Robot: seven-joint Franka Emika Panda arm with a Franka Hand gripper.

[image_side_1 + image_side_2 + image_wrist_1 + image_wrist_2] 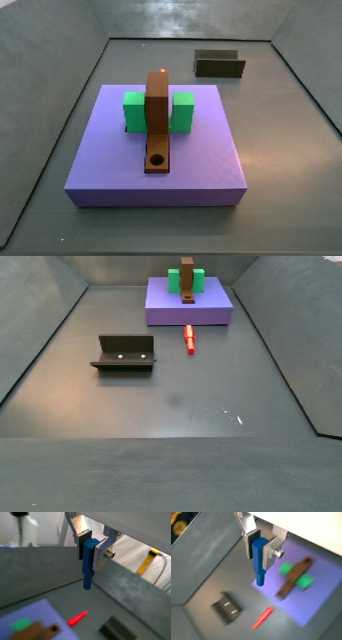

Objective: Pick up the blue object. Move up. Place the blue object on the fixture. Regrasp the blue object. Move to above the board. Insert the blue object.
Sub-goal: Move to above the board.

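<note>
Blue object (258, 561) is gripped upright in the claw (259, 543), held high above floor, fixture (228, 607) and board (295, 577).

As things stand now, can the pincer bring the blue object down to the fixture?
Probably yes. The pincer holds the blue object high, and the fixture stands alone on bare floor; the red piece lies beside it.

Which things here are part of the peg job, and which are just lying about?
Part of the job:
- blue object, held upright in the gripper, above the floor
- fixture, on the floor
- board, on the lilac slab

Lying about:
- red peg, on the floor
- green block
- lilac slab
</note>
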